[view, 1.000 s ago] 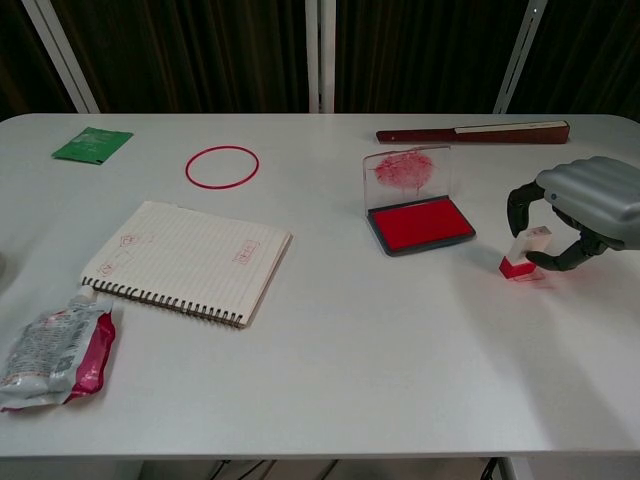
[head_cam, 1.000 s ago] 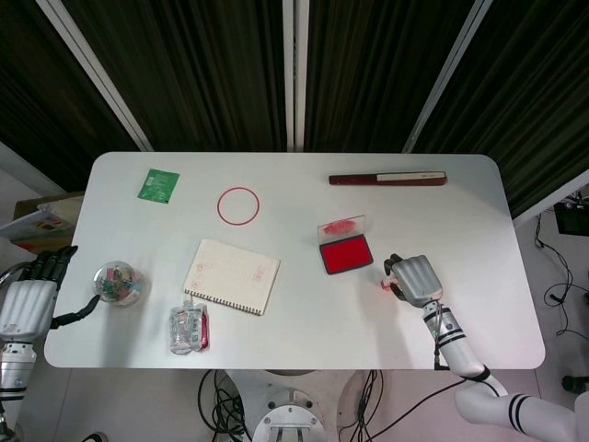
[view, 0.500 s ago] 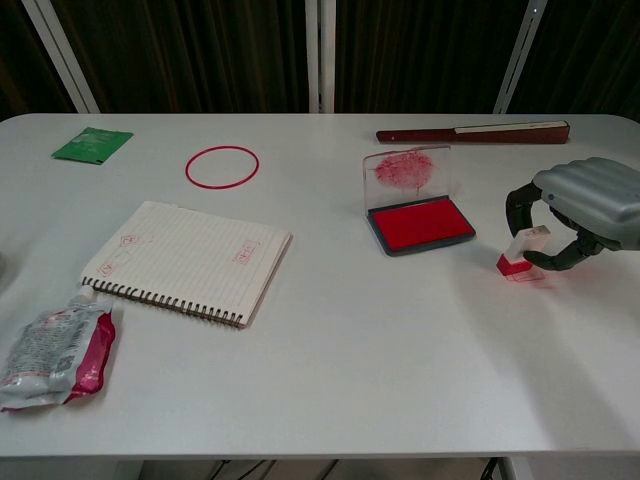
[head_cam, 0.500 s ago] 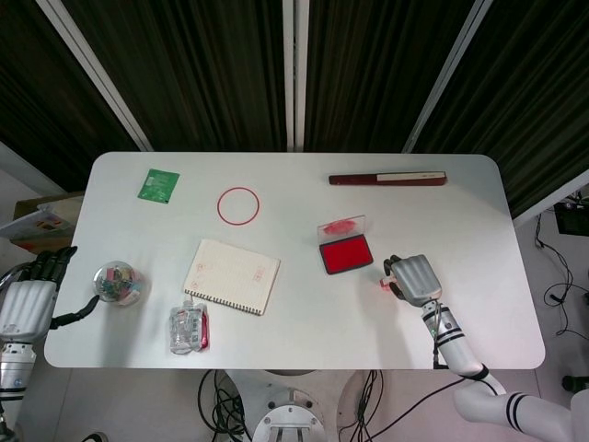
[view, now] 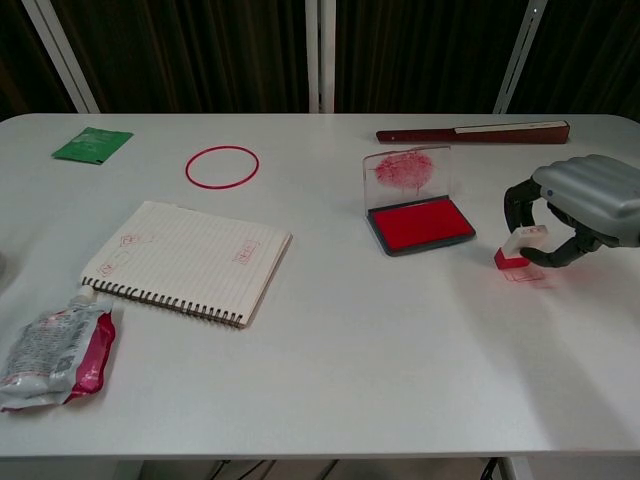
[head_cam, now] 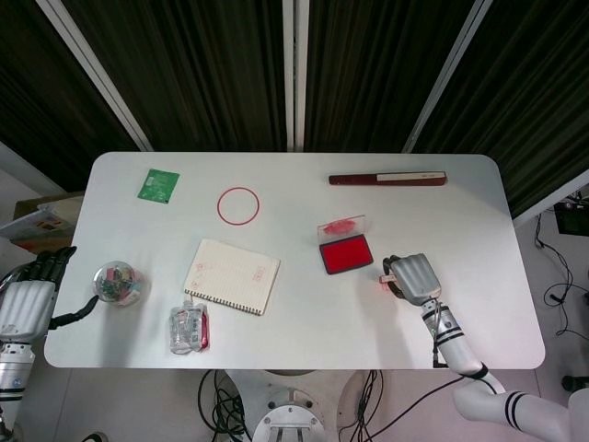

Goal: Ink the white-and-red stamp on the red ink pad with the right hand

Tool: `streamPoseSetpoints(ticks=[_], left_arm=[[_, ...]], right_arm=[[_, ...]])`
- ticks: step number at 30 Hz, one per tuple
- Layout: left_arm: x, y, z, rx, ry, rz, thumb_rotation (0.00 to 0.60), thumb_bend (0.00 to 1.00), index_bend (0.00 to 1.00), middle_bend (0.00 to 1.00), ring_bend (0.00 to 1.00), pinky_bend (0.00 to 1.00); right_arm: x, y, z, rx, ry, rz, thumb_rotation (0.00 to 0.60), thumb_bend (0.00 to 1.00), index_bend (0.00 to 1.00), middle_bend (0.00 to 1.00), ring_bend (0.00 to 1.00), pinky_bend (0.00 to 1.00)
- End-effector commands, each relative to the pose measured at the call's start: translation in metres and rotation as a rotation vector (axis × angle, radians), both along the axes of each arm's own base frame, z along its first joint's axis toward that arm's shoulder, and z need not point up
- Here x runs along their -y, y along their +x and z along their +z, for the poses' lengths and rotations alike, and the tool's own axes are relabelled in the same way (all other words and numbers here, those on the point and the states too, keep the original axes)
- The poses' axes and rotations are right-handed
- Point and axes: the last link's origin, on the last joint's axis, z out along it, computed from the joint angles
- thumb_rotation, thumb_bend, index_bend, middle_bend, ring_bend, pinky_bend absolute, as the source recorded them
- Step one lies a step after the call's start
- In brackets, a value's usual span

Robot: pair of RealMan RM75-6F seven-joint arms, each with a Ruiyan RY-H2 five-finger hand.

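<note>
The white-and-red stamp (view: 519,247) is tilted and lifted a little off the table, pinched between the dark fingers of my right hand (view: 580,205). In the head view the stamp (head_cam: 386,273) peeks out at the left edge of that hand (head_cam: 414,278). The red ink pad (view: 420,224) lies open just left of the stamp, its clear lid (view: 408,170) standing up behind it; the head view shows the pad (head_cam: 346,254) up and left of the hand. My left hand (head_cam: 28,296) hangs off the table's left edge, fingers apart, holding nothing.
A spiral notebook (view: 187,260) lies centre-left, a red ring (view: 222,165) behind it, a green packet (view: 91,144) at far left, a crumpled pouch (view: 55,344) at front left. A closed fan (view: 472,131) lies at the back right. A round clip jar (head_cam: 116,283) sits near the left hand.
My right hand has raised the stamp slightly off the table and shifted it a little left toward the ink pad. The left hand has not moved.
</note>
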Motion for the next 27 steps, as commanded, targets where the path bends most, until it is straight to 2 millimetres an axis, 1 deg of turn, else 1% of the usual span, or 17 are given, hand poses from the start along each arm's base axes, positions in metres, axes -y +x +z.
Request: streamPoseSetpoints(ticks=[1,4,6,9,11,15,20,27], left_arm=[[0.0,0.0,0.0,0.0,0.0,0.0,0.185,0.19,0.06,0.11,0.13,0.2],[0.0,0.0,0.001,0.0,0.0,-0.001,0.183,0.2,0.06,0.11,0.13,0.2],[0.0,0.0,0.002,0.0,0.002,-0.002,0.184,0.2,0.06,0.11,0.13,0.2],[0.0,0.0,0.003,0.005,0.004,0.0,0.183,0.2,0.06,0.11,0.13,0.2],[0.0,0.0,0.002,0.007,0.004,0.002,0.184,0.19,0.06,0.11,0.13,0.2],[-0.001,-0.001,0.001,0.009,0.0,0.003,0.183,0.19,0.06,0.11,0.13,0.2],[-0.003,-0.003,0.001,0.009,-0.001,0.007,0.184,0.2,0.06,0.11,0.13,0.2],[-0.002,-0.006,0.007,0.009,0.012,0.011,0.181,0.2,0.06,0.11,0.13,0.2]], right_arm=[[0.004,0.003,0.006,0.026,-0.002,-0.005,0.6,0.29,0.59,0.53,0.85,0.92],[0.014,0.012,0.017,0.06,0.001,-0.002,0.6,0.29,0.59,0.53,0.85,0.92],[0.025,0.023,0.025,0.071,0.015,0.013,0.6,0.29,0.59,0.54,0.85,0.92],[0.041,0.04,0.031,0.071,0.06,0.02,0.6,0.29,0.6,0.54,0.85,0.92],[0.054,0.054,0.032,0.06,0.096,0.029,0.6,0.29,0.6,0.54,0.85,0.92],[0.07,0.071,0.022,0.025,0.137,0.03,0.6,0.29,0.6,0.54,0.85,0.92],[0.077,0.086,0.003,0.0,0.151,0.036,0.6,0.29,0.6,0.54,0.85,0.92],[0.079,0.089,-0.012,-0.026,0.158,0.023,0.6,0.29,0.6,0.54,0.85,0.92]])
